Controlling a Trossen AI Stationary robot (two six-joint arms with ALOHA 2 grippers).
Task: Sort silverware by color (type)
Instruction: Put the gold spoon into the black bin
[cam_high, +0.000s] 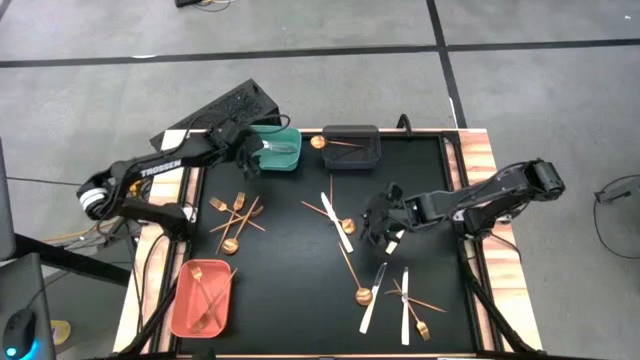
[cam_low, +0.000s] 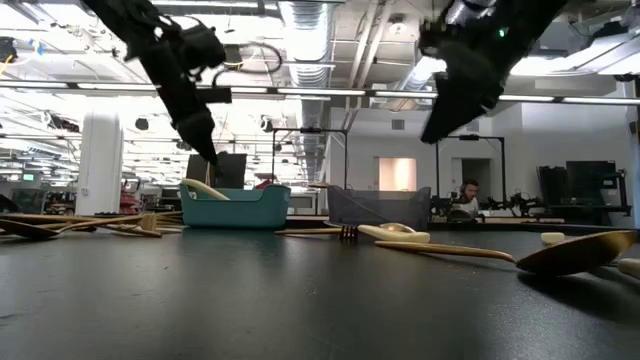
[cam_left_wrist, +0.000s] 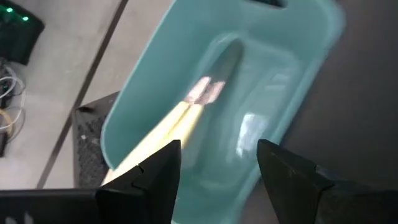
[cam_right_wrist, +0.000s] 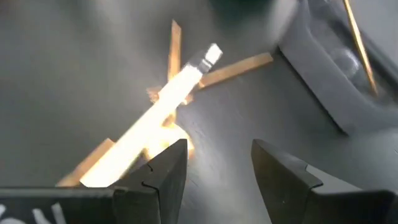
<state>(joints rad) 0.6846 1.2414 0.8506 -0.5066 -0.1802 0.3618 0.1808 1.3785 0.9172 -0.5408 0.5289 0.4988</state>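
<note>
My left gripper (cam_high: 250, 155) hangs open over the teal bin's (cam_high: 277, 148) left end. In the left wrist view two white knives lie in that teal bin (cam_left_wrist: 273, 93), one end of each resting on the rim, with my left gripper (cam_left_wrist: 217, 155) above them and clear. My right gripper (cam_high: 383, 228) is open and raised above the mat, right of a white knife (cam_high: 337, 222) that lies across a gold fork and a gold spoon. The right wrist view shows this knife (cam_right_wrist: 165, 109) ahead of my right gripper (cam_right_wrist: 217, 152). Both grippers are empty.
The dark grey bin (cam_high: 350, 148) holds a gold spoon. The salmon bin (cam_high: 203, 298) at the near left holds gold forks. A cluster of gold utensils (cam_high: 235, 215) lies at mid left. Two white knives (cam_high: 373, 297) (cam_high: 405, 305) and gold pieces lie near right.
</note>
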